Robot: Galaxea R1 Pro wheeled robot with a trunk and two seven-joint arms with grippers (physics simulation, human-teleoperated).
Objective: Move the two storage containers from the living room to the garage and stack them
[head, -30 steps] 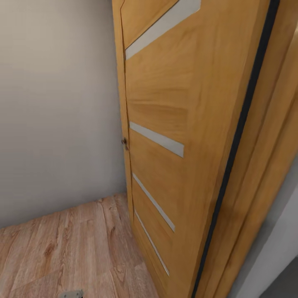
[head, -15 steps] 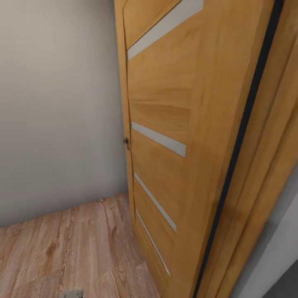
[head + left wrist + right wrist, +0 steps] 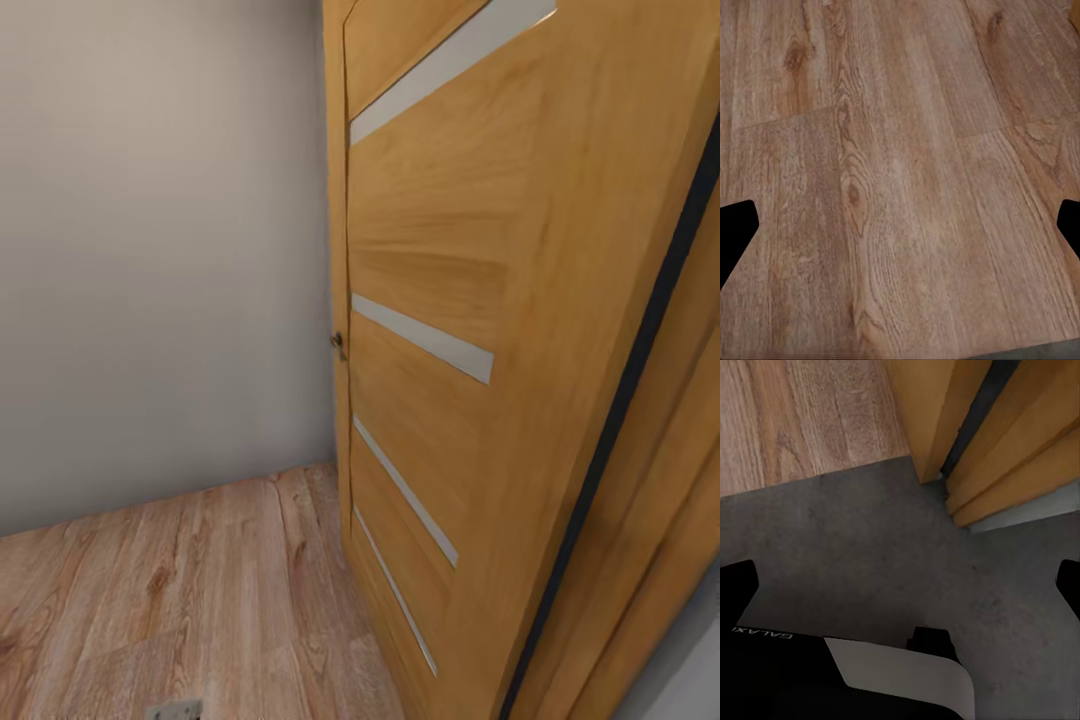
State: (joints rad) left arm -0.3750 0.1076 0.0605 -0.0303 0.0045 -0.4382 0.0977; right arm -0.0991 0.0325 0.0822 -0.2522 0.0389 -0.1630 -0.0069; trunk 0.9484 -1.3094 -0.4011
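Three views, no bins anywhere: head camera gets the open honey-oak door (image 3: 450,330); right wrist catches dark grey concrete floor (image 3: 870,555). Both grippers (image 3: 900,232) (image 3: 900,585) spread wide, empty.

Both grippers, L (image 3: 900,225) & R (image 3: 900,577), jaws spread, empty.

Honey-orange wooden door (image 3: 470,300) with flowing grain, crossed by slanted pale grey-white strips (image 3: 425,338) and edged by a thin black line (image 3: 640,350); small dark brassy knob (image 3: 338,343) at its edge. Plain cream-grey wall (image 3: 160,250), unpatterned. Light brown plank flooring (image 3: 900,180) with darker knots and wavy grain. Dark grey, faintly speckled concrete floor (image 3: 870,555) meeting the planks, the same orange door wood beside it. Black fingertips (image 3: 736,225) at the picture edges; black robot body (image 3: 780,675) with a white panel and small white lettering.
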